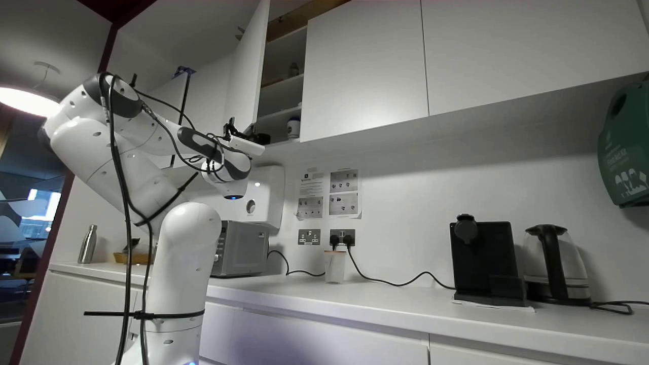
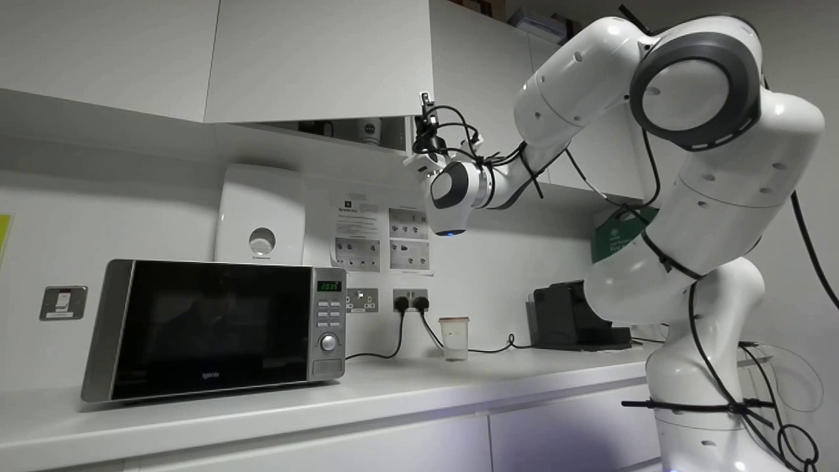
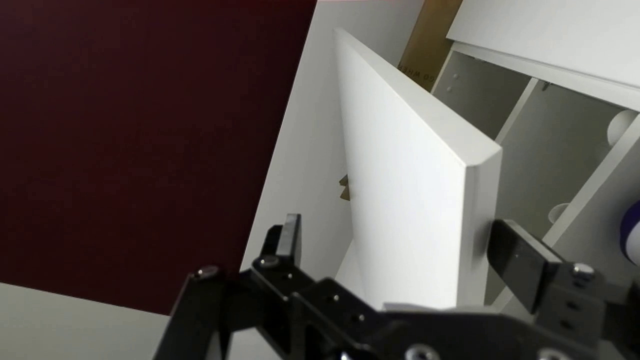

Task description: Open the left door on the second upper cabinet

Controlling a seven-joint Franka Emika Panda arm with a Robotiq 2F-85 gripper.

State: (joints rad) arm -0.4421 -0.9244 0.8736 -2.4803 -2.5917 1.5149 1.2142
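The left door [image 1: 248,66] is a tall white panel standing swung outward from the second upper cabinet [image 1: 285,88]. It also shows in an exterior view [image 2: 321,59] and in the wrist view [image 3: 410,185]. The cabinet's pale interior shows shelves and small items, also in the wrist view [image 3: 545,145]. My gripper [image 3: 395,232] is open, fingers wide apart, with the door's free edge between them. The right finger touches or nearly touches the door's edge on its inner side; the left finger is well clear of the outer face. The gripper also shows at the door's lower edge in both exterior views [image 1: 241,129] [image 2: 426,115].
Closed white doors [image 1: 365,71] adjoin the opening on its right. A white dispenser [image 2: 261,210] hangs below, above the microwave [image 2: 216,328]. A cup [image 2: 454,339], black coffee machine [image 1: 487,263] and kettle [image 1: 555,263] stand on the counter [image 1: 355,296]. A green case [image 1: 626,147] hangs at the side.
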